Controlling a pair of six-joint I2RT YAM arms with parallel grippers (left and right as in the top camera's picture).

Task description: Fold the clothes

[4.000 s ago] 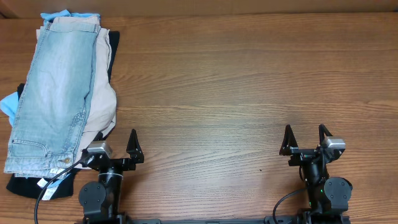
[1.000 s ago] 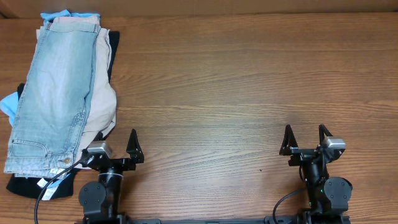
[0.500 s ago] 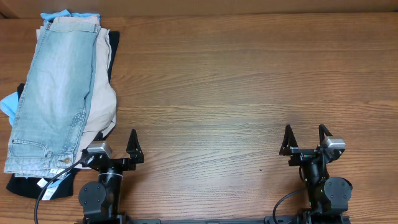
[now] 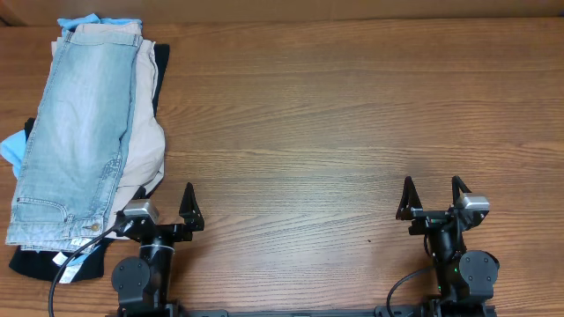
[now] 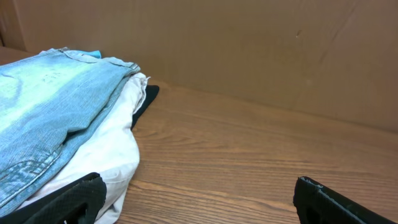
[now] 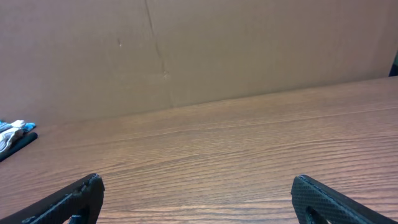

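The light-blue denim shorts (image 4: pixel 75 132) lie folded lengthwise on top of a pile of clothes at the table's far left, waistband toward the front edge. They also show at the left of the left wrist view (image 5: pixel 50 106). My left gripper (image 4: pixel 166 207) is open and empty at the front left, just right of the pile's near end; its fingertips show at the bottom of its wrist view (image 5: pixel 199 199). My right gripper (image 4: pixel 432 198) is open and empty at the front right, its fingertips over bare wood (image 6: pixel 199 199).
Under the denim lie beige khaki shorts (image 4: pixel 145 141), a black garment (image 4: pixel 44 262) and a bright blue cloth (image 4: pixel 11 145). A cardboard wall (image 6: pixel 199 50) stands behind the wooden table (image 4: pixel 352 132).
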